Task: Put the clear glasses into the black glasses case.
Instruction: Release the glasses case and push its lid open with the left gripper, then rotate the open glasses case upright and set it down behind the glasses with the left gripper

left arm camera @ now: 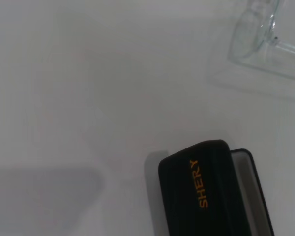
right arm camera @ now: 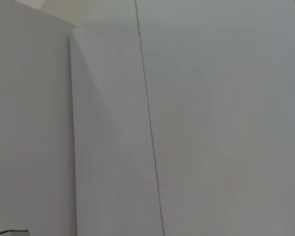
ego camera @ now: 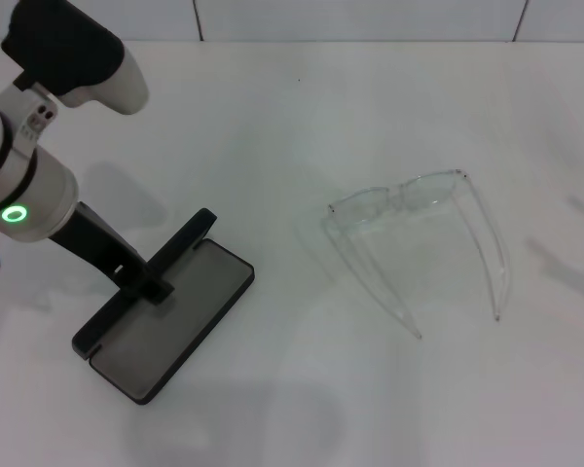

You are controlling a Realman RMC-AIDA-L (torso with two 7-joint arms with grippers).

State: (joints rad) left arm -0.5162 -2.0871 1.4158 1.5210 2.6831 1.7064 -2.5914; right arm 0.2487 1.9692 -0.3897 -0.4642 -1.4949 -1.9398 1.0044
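The black glasses case (ego camera: 175, 316) lies open at the front left of the white table, grey lining up, its lid (ego camera: 165, 263) standing on edge. My left gripper (ego camera: 148, 280) reaches down from the left and is partly open at that lid's top edge. In the left wrist view the lid (left arm camera: 196, 189) shows orange "SHERY" lettering, with the grey lining (left arm camera: 246, 189) beside it. The clear glasses (ego camera: 409, 195) rest right of centre, well apart from the case, both arms unfolded and pointing toward the table's front. A corner of the glasses (left arm camera: 265, 34) also shows in the left wrist view. My right gripper is out of view.
The white table (ego camera: 292, 107) runs back to a tiled wall (ego camera: 370, 17). Bare tabletop separates the case and the glasses. The right wrist view holds only pale wall panels (right arm camera: 211, 123).
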